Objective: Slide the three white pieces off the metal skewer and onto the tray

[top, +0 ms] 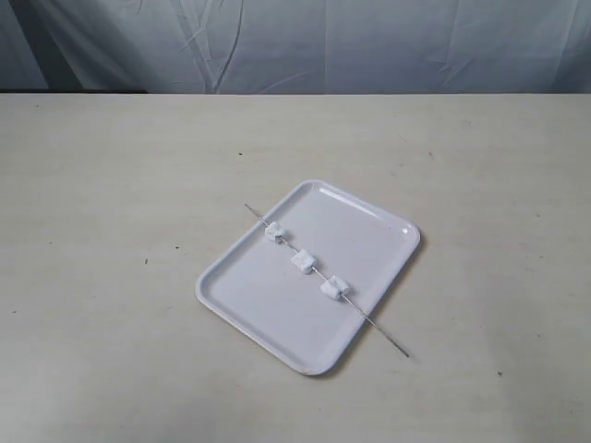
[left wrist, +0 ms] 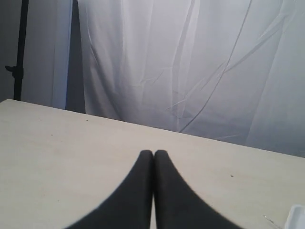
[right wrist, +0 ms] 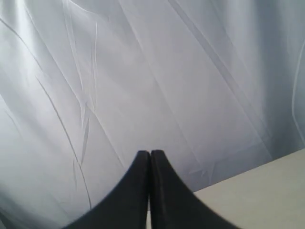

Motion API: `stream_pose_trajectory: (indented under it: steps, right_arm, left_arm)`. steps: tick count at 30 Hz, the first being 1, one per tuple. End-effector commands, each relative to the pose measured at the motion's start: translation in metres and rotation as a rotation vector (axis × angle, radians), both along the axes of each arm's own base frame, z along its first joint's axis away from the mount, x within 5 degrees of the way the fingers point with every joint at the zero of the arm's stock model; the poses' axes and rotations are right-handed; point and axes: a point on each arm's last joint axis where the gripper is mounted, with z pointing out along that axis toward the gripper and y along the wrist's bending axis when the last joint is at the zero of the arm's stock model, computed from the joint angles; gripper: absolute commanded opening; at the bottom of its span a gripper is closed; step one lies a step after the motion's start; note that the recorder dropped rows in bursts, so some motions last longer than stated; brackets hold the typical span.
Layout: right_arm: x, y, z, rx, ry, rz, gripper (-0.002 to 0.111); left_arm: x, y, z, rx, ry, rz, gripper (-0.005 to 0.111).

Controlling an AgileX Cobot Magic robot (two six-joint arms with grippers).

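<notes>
Exterior view: a pale table (top: 111, 185) carries the glossy white tray (top: 268, 314), which is turned at an angle to the table's edges. The metal skewer (top: 371, 320) lies diagonally across the tray, and both of its ends reach past the rim and out over the table. The three white pieces (top: 303, 262) are threaded on the skewer (spaced apart, none touching its neighbour). All three sit over the tray's inner surface, one near the left rim, one about mid-tray and one toward the near right edge. A creased white curtain (top: 369, 46) hangs behind the table.

Left wrist view: the left gripper (left wrist: 153, 155) hovers above bare table. Its two dark jaws are pressed together along their full length and have nothing between them. A corner of the tray shows at the frame's edge, well apart from the jaws.

Right wrist view: the right gripper (right wrist: 150, 155) points toward the curtain, with a strip of table beside it. Its jaws likewise meet tip to tip and grip nothing.
</notes>
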Motion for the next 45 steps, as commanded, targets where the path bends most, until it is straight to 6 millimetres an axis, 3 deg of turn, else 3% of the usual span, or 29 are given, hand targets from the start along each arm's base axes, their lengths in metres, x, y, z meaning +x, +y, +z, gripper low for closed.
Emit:
stream_pose_trajectory:
  steps: [1, 5, 7, 9, 12, 14, 20, 24, 28, 30, 38, 45]
  right_arm:
    - [0.011, 0.004, 0.016, -0.039, 0.124, 0.039, -0.001]
    - [0.036, 0.006, 0.044, -0.069, 0.194, 0.064, -0.001]
    - [0.044, 0.007, 0.058, -0.079, 0.196, 0.074, -0.001]
    - [0.053, 0.013, 0.063, -0.206, 0.288, 0.132, -0.001]
    - [0.071, 0.030, 0.049, -0.398, 0.540, 0.342, -0.001]
    - [0.080, 0.040, 0.039, -0.471, 0.637, 0.459, -0.001]
    - [0.110, 0.055, 0.013, -0.516, 0.872, 0.632, 0.001]
    - [0.127, 0.062, -0.004, -0.514, 0.984, 0.689, 0.021]
    - [0.142, 0.077, -0.025, -0.535, 1.092, 0.790, 0.041]
    - [0.147, 0.085, -0.034, -0.545, 1.124, 0.847, 0.042]
    - [0.169, 0.117, -0.069, -0.610, 1.222, 1.018, 0.042]
    - [0.184, 0.124, -0.086, -0.649, 1.262, 1.051, 0.042]
  left_arm:
    - [-0.003, 0.000, 0.016, -0.104, -0.076, -0.008, 0.000]
    - [-0.005, -0.006, 0.057, 0.082, 0.018, -0.061, 0.000]
    - [0.003, -0.007, 0.073, 0.076, 0.082, -0.082, 0.000]
    - [0.018, -0.008, 0.077, 0.096, 0.203, -0.108, 0.000]
    - [0.041, -0.013, 0.065, 0.122, 0.466, -0.200, 0.000]
    - [0.049, -0.016, 0.059, 0.115, 0.527, -0.239, 0.000]
    - [0.058, -0.018, 0.064, 0.001, 0.471, -0.235, 0.000]
    - [0.061, -0.022, 0.068, -0.169, 0.431, -0.250, 0.000]
    - [0.061, -0.026, 0.064, -0.005, 0.455, -0.331, 0.000]
    - [0.059, -0.028, 0.062, 0.079, 0.470, -0.379, 0.000]
    - [0.056, -0.037, 0.062, 0.058, 0.479, -0.479, 0.000]
    - [0.075, -0.043, 0.036, -0.023, 0.723, -0.581, 0.001]
